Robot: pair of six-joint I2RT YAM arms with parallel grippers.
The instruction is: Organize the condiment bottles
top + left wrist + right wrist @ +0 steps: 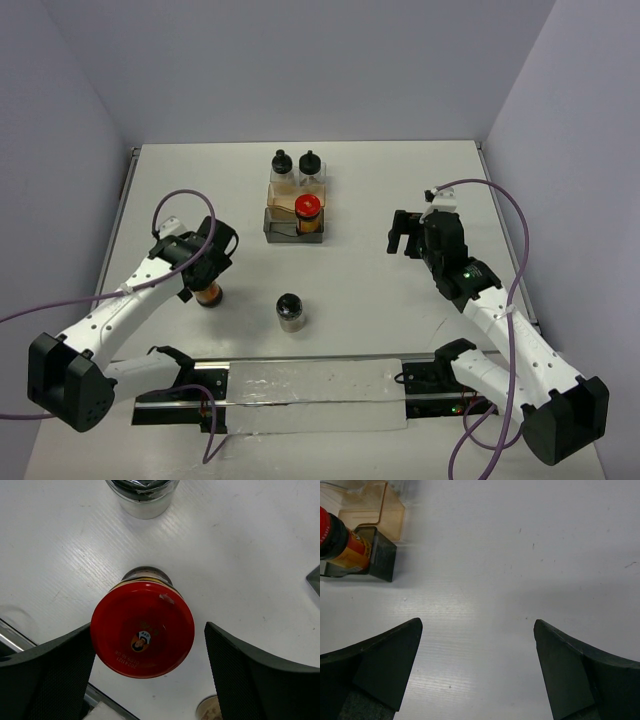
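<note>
A red-capped bottle (pixel 209 294) with orange-brown contents stands upright on the table at the left. My left gripper (pixel 203 268) is open just above it, one finger on each side of the red cap (pixel 142 630); the left finger is at the cap's edge and the right finger stands off. A black-capped bottle (pixel 291 310) stands alone at the middle front and also shows in the left wrist view (pixel 142 495). In the clear tray (pixel 271 226) are two black-capped bottles (pixel 283 165) (pixel 311 165) and a red-capped bottle (pixel 308 207). My right gripper (pixel 404 232) is open and empty over bare table.
A metal rail with a clear plastic sheet (pixel 310 392) runs along the near edge between the arm bases. Purple cables loop from both arms. Grey walls close the table on three sides. The tray's corner (pixel 380 555) shows at the right wrist view's top left.
</note>
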